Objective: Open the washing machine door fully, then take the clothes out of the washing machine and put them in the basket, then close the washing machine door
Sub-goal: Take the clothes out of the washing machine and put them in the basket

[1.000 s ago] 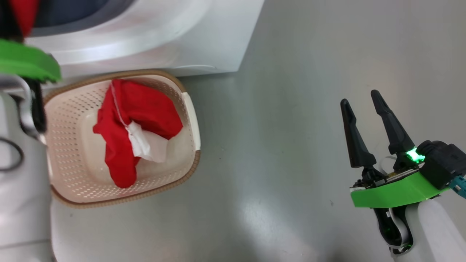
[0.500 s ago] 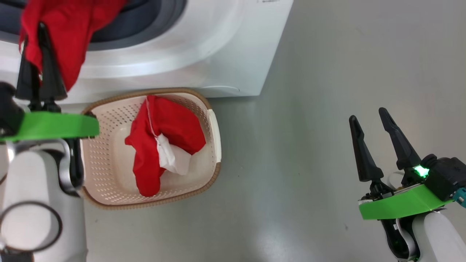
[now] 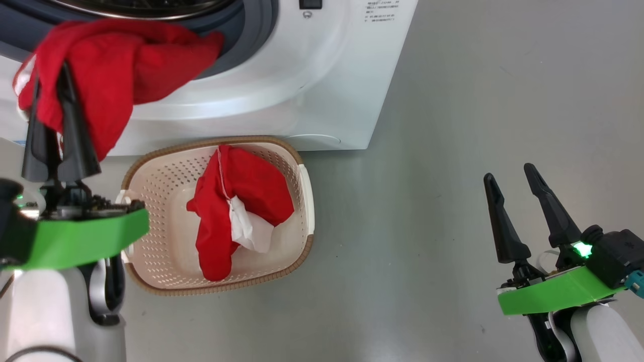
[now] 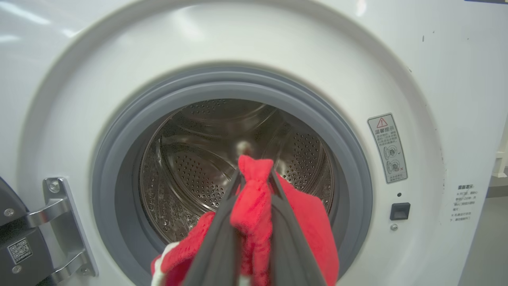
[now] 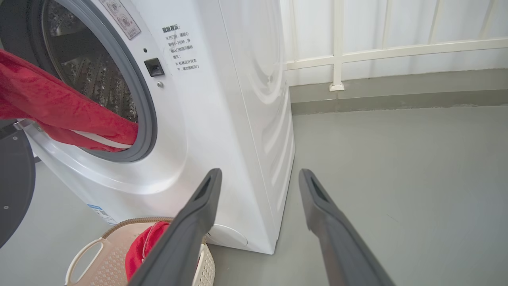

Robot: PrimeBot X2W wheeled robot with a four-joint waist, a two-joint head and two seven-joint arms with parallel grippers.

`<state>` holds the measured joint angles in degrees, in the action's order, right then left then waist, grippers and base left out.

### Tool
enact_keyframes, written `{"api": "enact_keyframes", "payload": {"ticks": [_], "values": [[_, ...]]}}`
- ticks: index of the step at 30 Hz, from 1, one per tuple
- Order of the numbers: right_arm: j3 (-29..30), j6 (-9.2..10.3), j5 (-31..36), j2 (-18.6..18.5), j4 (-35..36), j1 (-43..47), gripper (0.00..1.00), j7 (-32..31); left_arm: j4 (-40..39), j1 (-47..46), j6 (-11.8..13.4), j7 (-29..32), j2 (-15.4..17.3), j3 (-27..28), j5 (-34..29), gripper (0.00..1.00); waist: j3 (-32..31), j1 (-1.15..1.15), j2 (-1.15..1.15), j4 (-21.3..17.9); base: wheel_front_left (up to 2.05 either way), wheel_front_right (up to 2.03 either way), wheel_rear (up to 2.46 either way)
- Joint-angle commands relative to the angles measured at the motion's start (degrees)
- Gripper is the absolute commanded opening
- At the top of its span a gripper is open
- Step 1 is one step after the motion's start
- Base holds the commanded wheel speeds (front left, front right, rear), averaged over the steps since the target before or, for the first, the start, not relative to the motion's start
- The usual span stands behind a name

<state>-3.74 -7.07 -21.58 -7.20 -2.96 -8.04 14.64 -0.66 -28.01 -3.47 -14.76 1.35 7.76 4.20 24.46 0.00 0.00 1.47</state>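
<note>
**Change noted:** against the head view of half a second back, more of the held garment (image 3: 126, 55) is out of the washing machine (image 3: 312, 90). The camera itself has shifted, so the apparent drift of the basket (image 3: 201, 143) is discounted.

The left end effector (image 3: 49, 75), at 10 o'clock in the head view, is clamped on a bunched fold of this red fabric. The garment's tail lies across the grey gasket (image 4: 349, 171) at about 5 o'clock of the opening. The drum (image 4: 198, 159) behind it looks otherwise bare.

**Judgement:** this looks to be the last piece to come out. Transfer to the basket and door closing remain.

**Surroundings:**
- The basket stands on the floor (image 3: 427, 151) at 6 o'clock of the opening, with one red garment (image 3: 241, 196) inside.
- The right end effector (image 3: 508, 171), at 4 o'clock, is spread wide and holds nothing.
- The washing machine door (image 5: 14, 182) stands open.

**Obstruction:** the trailing fabric may drag on the gasket lip.
</note>
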Motion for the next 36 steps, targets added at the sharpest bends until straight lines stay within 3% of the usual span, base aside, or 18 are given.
{"api": "enact_keyframes", "payload": {"ticks": [1, 7, 16, 26, 36], "values": [[-0.78, -0.42, 0.00, -0.38, 1.40, 0.96, 1.00, 0.36, -3.40, 1.48, 0.64, -0.24, 1.56, 1.22, 0.31, 0.00, -0.08, 0.00, 0.00, 0.01, 0.00, 0.00, 0.00], [-0.75, -0.42, -0.03, -0.31, 1.55, 0.92, 1.00, 0.36, -8.04, 3.51, 2.07, -0.24, 1.54, -0.10, 1.50, 0.00, 0.33, 0.00, 0.00, -0.08, 0.00, 0.00, 0.00], [-1.11, -0.42, -0.12, -0.36, 1.75, 0.01, 1.00, 0.36, -3.19, 5.53, 3.43, -0.24, 1.54, -2.69, 3.12, 0.00, 2.27, 0.00, 0.00, -0.78, 0.00, 0.00, 0.00], [-1.49, -0.42, -0.10, -0.06, 2.32, -1.94, 1.00, 0.36, 9.39, 5.38, 3.35, -0.24, 1.54, -5.09, 4.38, 0.00, 7.17, 0.00, 0.00, -2.22, 0.00, 0.00, 0.00], [-1.76, -0.42, -0.01, 0.42, 3.05, -5.03, 1.00, 0.36, 22.43, -0.46, 1.08, -0.24, 1.53, -4.39, 4.05, 0.00, 14.60, 0.00, 0.00, -3.59, 0.00, 0.00, 0.00]]}}
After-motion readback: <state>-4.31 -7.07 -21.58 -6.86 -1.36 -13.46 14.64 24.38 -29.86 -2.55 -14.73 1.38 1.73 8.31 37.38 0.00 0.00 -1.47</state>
